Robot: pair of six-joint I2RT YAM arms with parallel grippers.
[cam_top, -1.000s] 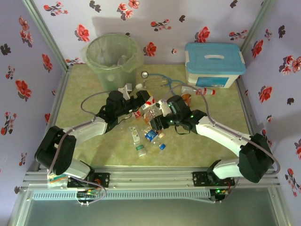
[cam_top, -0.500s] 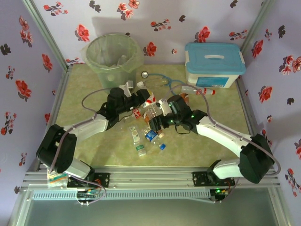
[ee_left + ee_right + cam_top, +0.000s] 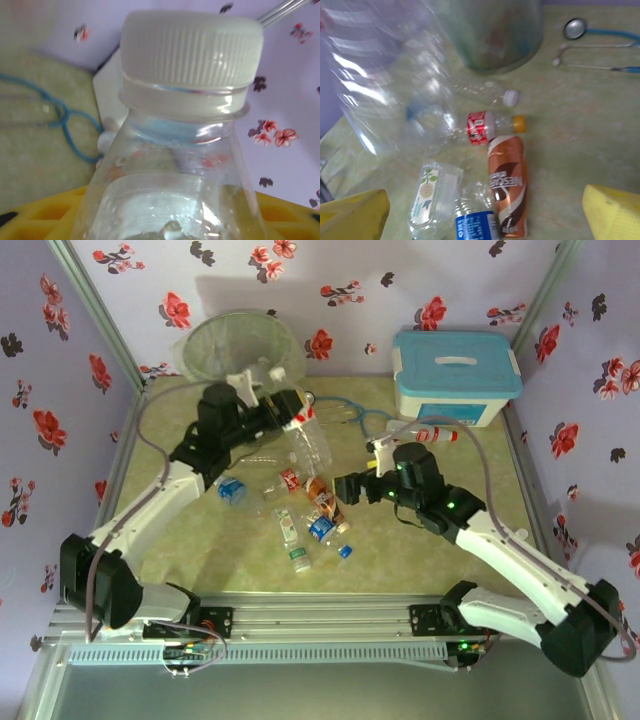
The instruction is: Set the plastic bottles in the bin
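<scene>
My left claw (image 3: 298, 425) grips a clear bottle (image 3: 190, 125) (white cap (image 3: 192, 50)), seemingly just beside the rim of the bin (image 3: 200, 335). My right claw (image 3: 345, 488) gapes wide at the right edge of the pile (image 3: 312, 512); bare desk (image 3: 190, 540) lies right.

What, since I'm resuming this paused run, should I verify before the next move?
1. Left gripper clamped on the white-capped bottle: ok.
2. That bottle above the bin opening: not ok; it hangs beside the bin, over the table.
3. Right gripper open and holding nothing: ok.
4. Next target in front of the open jaws: ok; the brown Nescafe bottle lies there on the table.
5. Stethoscope apart from the bottle pile: ok.
</scene>
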